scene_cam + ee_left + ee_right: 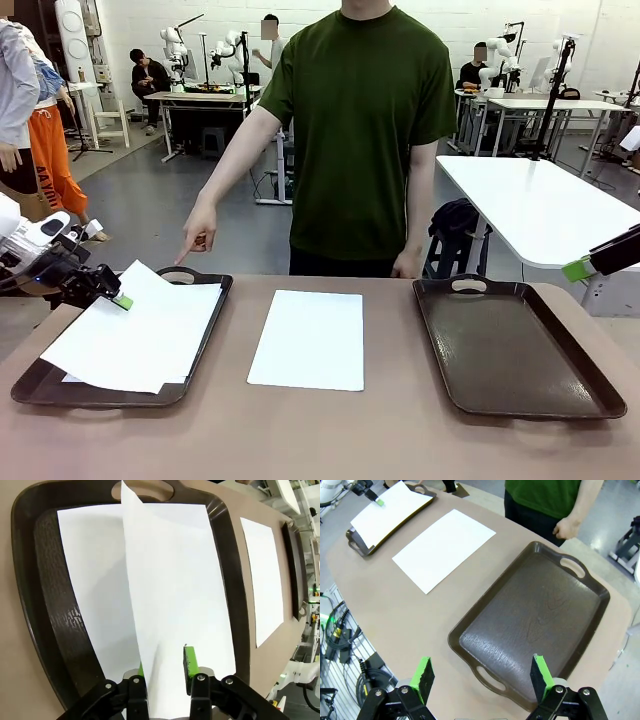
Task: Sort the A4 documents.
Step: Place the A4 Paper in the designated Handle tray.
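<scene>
— How far along is the sorting?

— Partway, I judge. Two of the A4 documents are at the left tray (pixel 30 385). The bottom sheet (pixel 85 555) lies flat inside it, and the top sheet (pixel 150 320) lies skewed over that one, reaching over the tray's far rim. The middle sheet (pixel 308 338) lies on the bare table (pixel 320 440) between the trays, with nothing touching it. The right tray (pixel 520 350) holds nothing.

— And your left pincer?

— My left gripper (pixel 165 665) comes in low from the left, at the left edge of the top sheet, and the paper runs up between my fingers. A gap shows between the pads, so I am not pinching the sheet.

— The right one?

— My right gripper (pixel 482 672) hangs high at the right, looking down on the right tray. It is spread wide and holds nothing.

— The person?

— Standing at the far side. One hand (pixel 198 232) points down toward the left tray's far handle.
</scene>
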Robot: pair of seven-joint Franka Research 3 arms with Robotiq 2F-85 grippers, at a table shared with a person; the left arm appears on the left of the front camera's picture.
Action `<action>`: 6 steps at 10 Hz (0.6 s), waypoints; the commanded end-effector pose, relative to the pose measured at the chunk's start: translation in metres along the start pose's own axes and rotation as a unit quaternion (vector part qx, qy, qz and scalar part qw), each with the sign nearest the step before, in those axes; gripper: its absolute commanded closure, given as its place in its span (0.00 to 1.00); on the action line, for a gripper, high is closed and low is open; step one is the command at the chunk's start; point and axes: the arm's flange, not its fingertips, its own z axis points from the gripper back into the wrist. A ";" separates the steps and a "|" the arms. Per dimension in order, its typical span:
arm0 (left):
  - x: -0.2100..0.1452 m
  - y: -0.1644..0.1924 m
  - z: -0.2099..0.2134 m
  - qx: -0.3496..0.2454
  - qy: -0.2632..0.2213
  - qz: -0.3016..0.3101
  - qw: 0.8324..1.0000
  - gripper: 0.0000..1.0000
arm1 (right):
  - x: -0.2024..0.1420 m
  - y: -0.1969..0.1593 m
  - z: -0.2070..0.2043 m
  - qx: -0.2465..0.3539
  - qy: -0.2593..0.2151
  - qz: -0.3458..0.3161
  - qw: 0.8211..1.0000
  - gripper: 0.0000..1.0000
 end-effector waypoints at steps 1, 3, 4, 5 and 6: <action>0.004 -0.005 0.005 0.020 0.012 -0.009 1.000 0.34 | 0.000 -0.001 -0.002 0.010 -0.004 -0.001 1.000 0.00; 0.010 -0.006 0.009 0.036 0.026 -0.028 0.999 0.14 | 0.000 -0.001 -0.002 0.010 -0.004 -0.001 1.000 0.00; 0.012 -0.006 0.012 0.042 0.034 -0.037 0.998 0.27 | 0.000 -0.001 -0.002 0.010 -0.004 -0.001 1.000 0.00; 0.015 -0.007 0.015 0.047 0.041 -0.045 0.997 0.00 | 0.000 -0.001 -0.002 0.010 -0.004 -0.001 1.000 0.00; 0.019 -0.008 0.019 0.051 0.042 -0.051 0.996 0.07 | 0.000 -0.001 -0.002 0.010 -0.004 -0.001 1.000 0.00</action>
